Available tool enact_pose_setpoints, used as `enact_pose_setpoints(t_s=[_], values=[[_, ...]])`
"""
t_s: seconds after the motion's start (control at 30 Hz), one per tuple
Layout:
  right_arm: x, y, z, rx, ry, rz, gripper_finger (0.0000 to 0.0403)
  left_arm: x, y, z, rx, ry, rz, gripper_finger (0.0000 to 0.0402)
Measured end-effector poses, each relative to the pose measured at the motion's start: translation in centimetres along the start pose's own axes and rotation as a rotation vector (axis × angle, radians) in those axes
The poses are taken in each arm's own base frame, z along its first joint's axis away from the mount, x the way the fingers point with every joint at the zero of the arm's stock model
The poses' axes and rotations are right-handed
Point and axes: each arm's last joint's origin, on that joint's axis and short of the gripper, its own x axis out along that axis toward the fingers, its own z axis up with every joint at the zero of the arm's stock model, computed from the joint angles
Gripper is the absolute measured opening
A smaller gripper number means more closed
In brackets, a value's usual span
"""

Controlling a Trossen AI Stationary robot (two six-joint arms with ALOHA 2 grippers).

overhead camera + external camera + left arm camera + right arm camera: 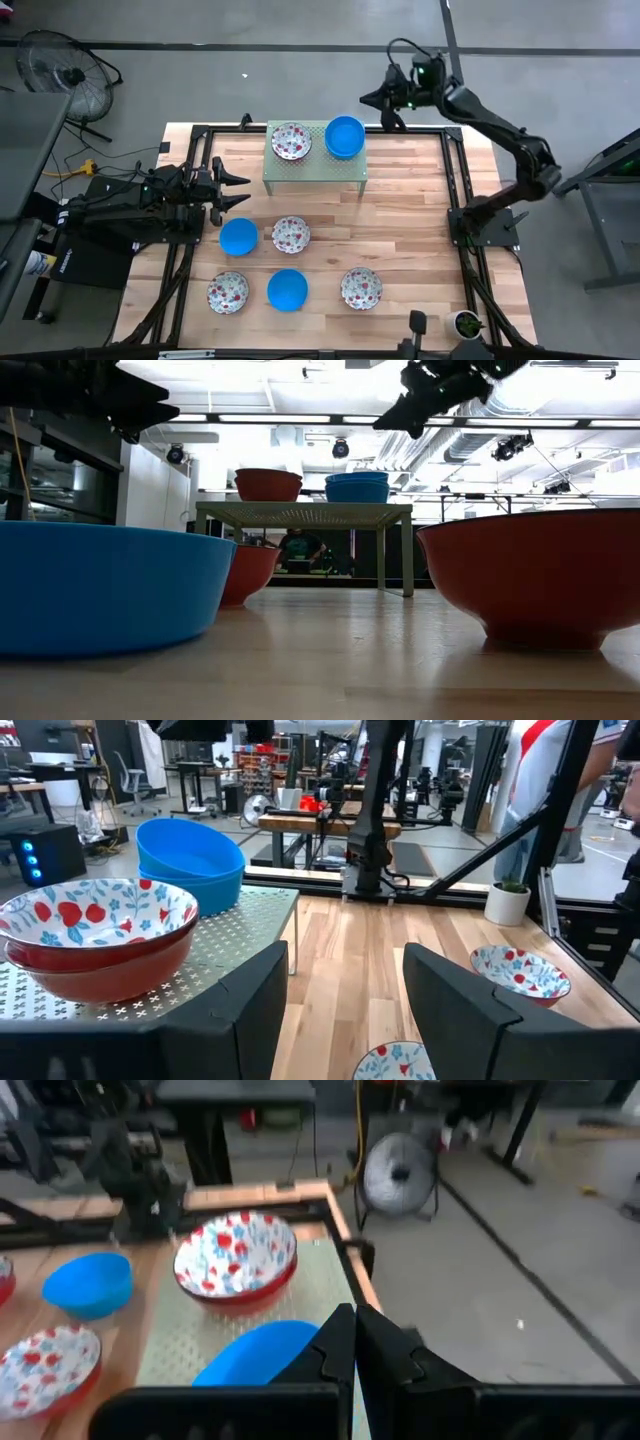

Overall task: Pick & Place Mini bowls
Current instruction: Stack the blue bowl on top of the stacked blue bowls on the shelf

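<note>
The pale green rack (pixel 315 172) stands at the table's far middle. On its top rest two stacks of mini bowls: two floral ones (pixel 291 141) and two blue ones (pixel 345 137). Several more mini bowls sit on the wood nearer the front, among them a blue one (pixel 238 236) and a floral one (pixel 291 235). My right gripper (pixel 375 100) hangs shut in the air just beyond the rack's blue bowls (pixel 250 1358), above them and holding nothing. My left gripper (pixel 345 1020) waits open at the table's left, level, facing the rack.
Black frame rails (pixel 455 180) run along the table's edges. A small potted plant (pixel 465 322) stands at the near right corner. A fan (pixel 60 75) stands on the floor beyond the far left. A person (pixel 545 780) stands past the table's right side.
</note>
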Motion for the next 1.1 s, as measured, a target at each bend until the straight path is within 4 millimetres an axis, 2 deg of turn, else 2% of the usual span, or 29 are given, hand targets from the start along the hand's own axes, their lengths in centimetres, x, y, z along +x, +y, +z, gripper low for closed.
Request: enact_pose_setpoints(t_s=[0.2, 0.33, 0.63, 1.1], values=[[1.6, 0.2, -3.7, 0.044, -0.064, 0.077, 0.0, 0.0, 0.0, 0.0, 0.0, -0.002, 0.0, 0.0195], [2.4, 0.2, -4.5, 0.033, -0.089, 0.08, 0.0, 0.0, 0.0, 0.0, 0.0, -0.002, 0.0, 0.0195], [4.5, -0.5, -7.4, 0.076, 0.012, 0.123, 0.0, 0.0, 0.0, 0.0, 0.0, -0.002, -0.001, 0.0195], [5.1, -0.8, -8.4, 0.168, 0.065, 0.13, 0.0, 0.0, 0.0, 0.0, 0.0, -0.001, 0.007, 0.0195]])
